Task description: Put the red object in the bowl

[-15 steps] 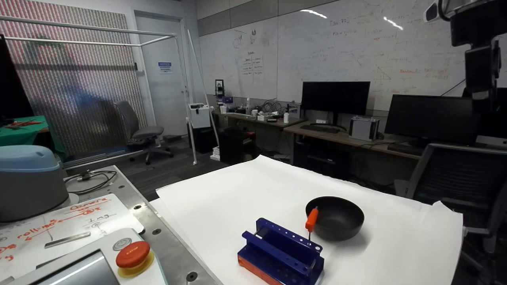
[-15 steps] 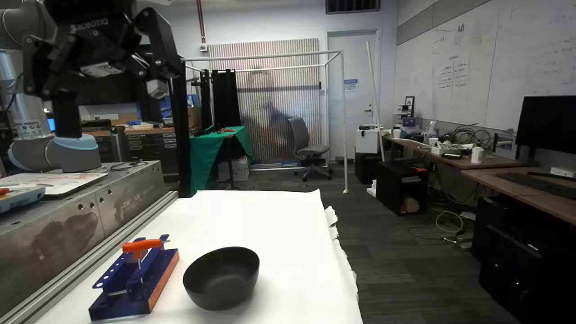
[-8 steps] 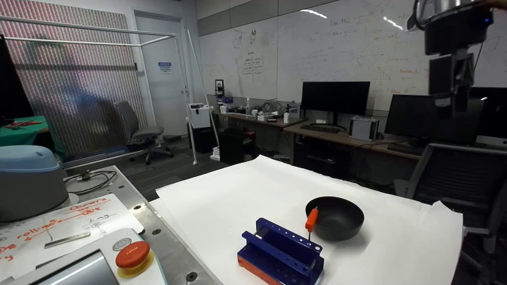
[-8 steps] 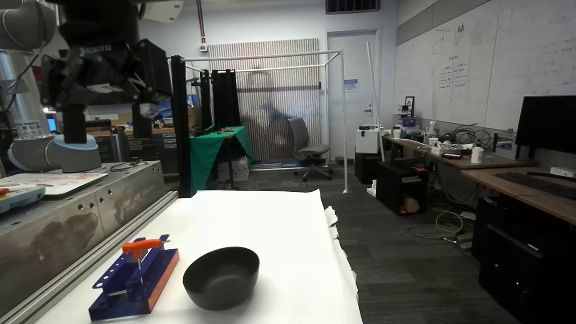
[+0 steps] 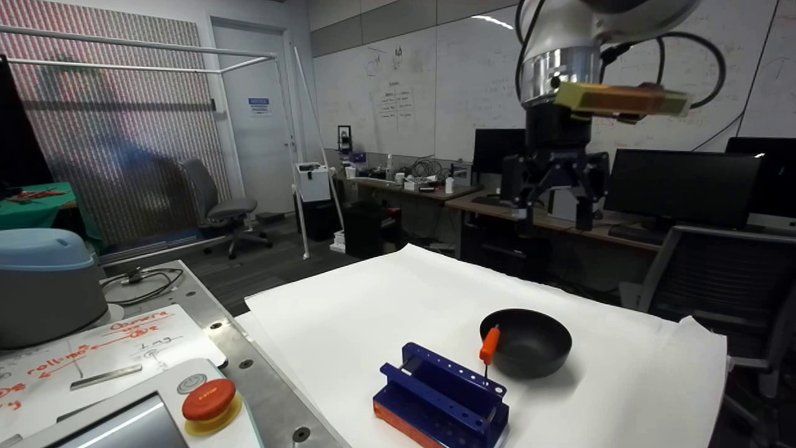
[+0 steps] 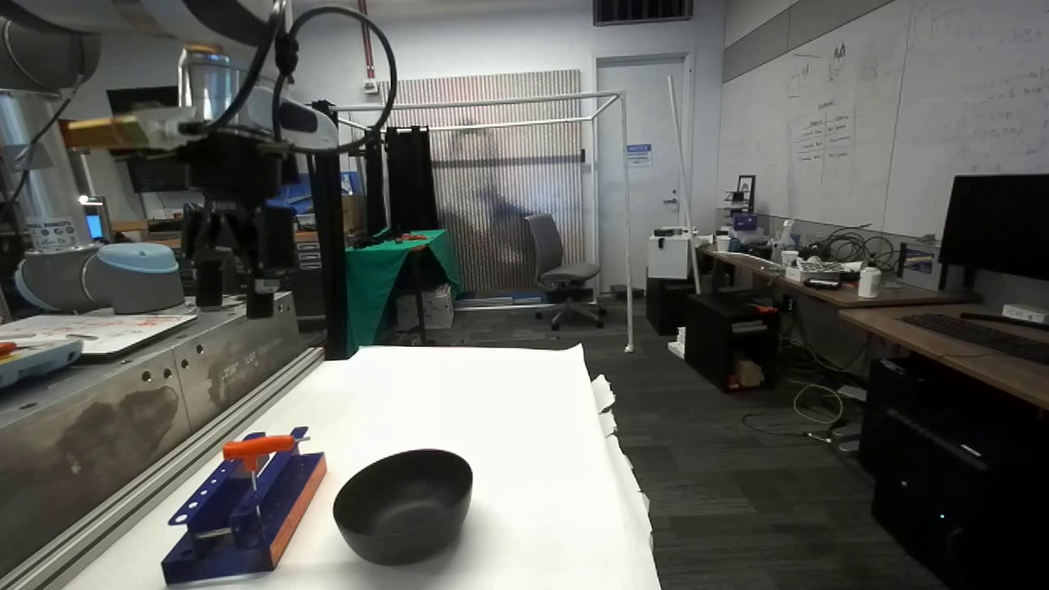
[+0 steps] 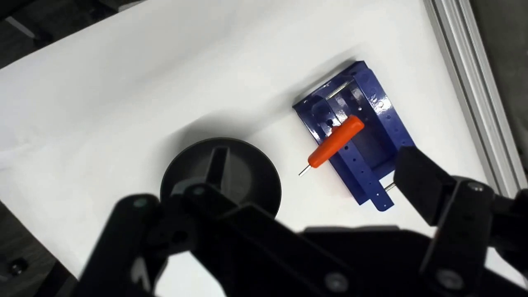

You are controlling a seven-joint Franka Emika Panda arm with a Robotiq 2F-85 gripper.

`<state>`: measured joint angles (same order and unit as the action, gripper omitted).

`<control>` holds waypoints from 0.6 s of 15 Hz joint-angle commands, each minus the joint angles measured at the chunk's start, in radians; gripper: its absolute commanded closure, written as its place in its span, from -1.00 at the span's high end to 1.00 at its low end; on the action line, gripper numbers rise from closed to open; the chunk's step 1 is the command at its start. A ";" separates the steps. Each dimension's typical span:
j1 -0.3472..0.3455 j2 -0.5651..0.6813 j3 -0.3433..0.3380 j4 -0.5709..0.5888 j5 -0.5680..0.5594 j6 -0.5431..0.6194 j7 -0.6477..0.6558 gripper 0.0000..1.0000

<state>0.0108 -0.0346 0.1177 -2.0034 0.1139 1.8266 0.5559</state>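
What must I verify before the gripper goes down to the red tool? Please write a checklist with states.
Gripper open: ok, fingertips stand apart.
Red tool offering its handle: ok, it sticks up above the blue holder.
Black bowl facing up: ok, beside the holder.
Gripper at handle height: not ok, it hangs well above.
Jaws square to the handle: not ok, slanted in the wrist view.
Tool loose in the holder: cannot tell.

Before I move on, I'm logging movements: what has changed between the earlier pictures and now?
In an exterior view the silver robot arm has swung leftward; in both, its black jaws are lower and turned. They stand open; nothing was taken hold of or let go. Unmoved: the red-orange T-handled tool in the glossy blue rack, and the round black bowl.
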 commanded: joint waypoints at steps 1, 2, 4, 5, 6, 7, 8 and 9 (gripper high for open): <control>0.034 0.153 -0.012 0.096 -0.005 0.053 0.162 1.00; 0.041 0.190 -0.018 0.104 0.007 0.061 0.180 1.00; 0.052 0.248 -0.030 0.107 0.017 0.090 0.220 1.00; 0.056 0.272 -0.036 0.105 0.023 0.105 0.235 1.00; 0.062 0.295 -0.041 0.101 0.024 0.120 0.251 1.00; 0.068 0.316 -0.047 0.098 0.018 0.128 0.271 1.00; 0.073 0.335 -0.051 0.095 0.022 0.144 0.285 1.00; 0.077 0.350 -0.054 0.091 0.027 0.165 0.290 1.00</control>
<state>0.0597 0.2652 0.0870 -1.9385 0.1142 1.9567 0.8041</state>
